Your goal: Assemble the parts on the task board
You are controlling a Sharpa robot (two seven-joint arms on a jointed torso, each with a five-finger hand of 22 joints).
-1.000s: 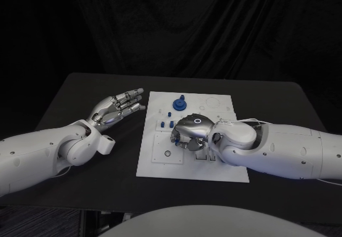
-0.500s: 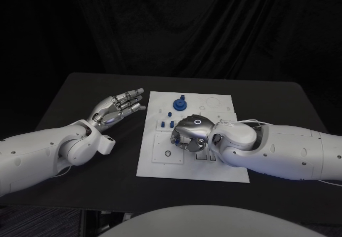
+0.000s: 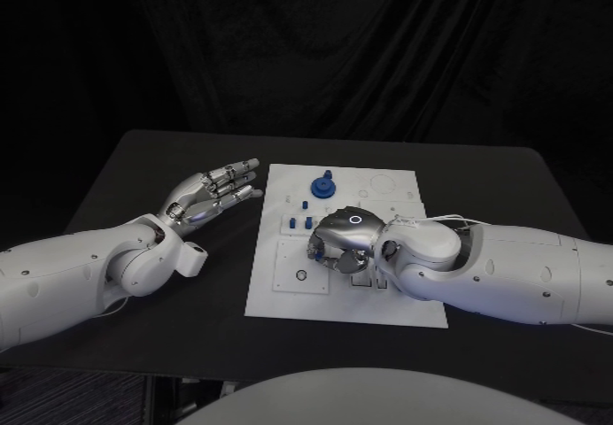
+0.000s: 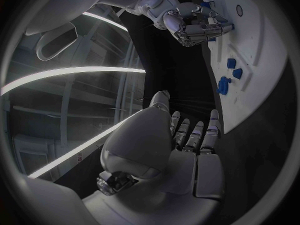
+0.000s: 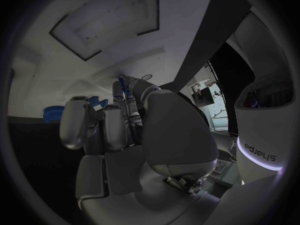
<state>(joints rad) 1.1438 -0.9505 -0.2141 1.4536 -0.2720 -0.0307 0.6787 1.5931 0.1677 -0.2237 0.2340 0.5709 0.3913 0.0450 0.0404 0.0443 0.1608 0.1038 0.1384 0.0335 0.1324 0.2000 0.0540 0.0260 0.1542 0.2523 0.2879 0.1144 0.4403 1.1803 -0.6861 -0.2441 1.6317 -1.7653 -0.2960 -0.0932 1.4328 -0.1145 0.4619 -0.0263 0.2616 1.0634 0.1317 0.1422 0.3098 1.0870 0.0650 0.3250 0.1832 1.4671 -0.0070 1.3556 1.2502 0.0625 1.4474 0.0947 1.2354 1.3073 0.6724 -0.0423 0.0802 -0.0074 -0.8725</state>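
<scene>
- The word "sharpa" (image 5: 259,152) is printed in dark letters, upside down in this view, on a white shell beside a glowing strip in the right wrist view; no other writing can be read.
- The flat white rectangular task board (image 3: 411,310) lies in the middle of the table, marked with shallow recesses, slots and round outlines.
- A large round blue part with a knob on top (image 3: 323,186) stands near the board's far edge.
- Several small blue parts (image 3: 300,221) sit in a cluster just nearer than it, beside the right hand.
- The silver right hand (image 3: 343,239) is over the board's middle, palm down, with its fingers curled in above the board; whether they pinch anything I cannot tell. In the right wrist view, small blue pieces (image 5: 95,101) show just past its fingertips.
- The silver left hand (image 3: 211,191) hovers over the table just left of the board, palm sideways, fingers spread and holding nothing.
- The matte black table (image 3: 141,159) stands before a dark curtain (image 3: 358,71) that closes off the room behind.
</scene>
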